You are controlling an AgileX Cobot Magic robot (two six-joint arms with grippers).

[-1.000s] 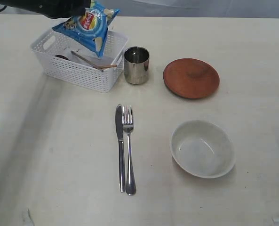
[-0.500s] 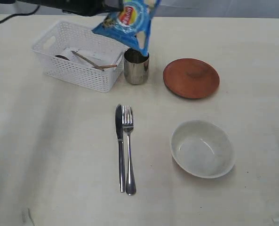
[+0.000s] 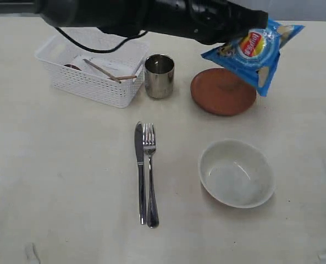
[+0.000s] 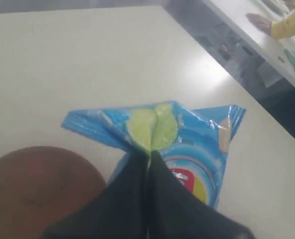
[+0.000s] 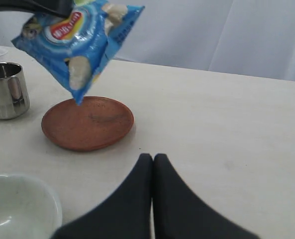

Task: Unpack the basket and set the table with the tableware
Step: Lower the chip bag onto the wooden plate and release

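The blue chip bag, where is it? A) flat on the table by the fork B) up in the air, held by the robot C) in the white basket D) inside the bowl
B: the left gripper pinches the blue chip bag by one edge, and it hangs clear of the table near the brown plate.
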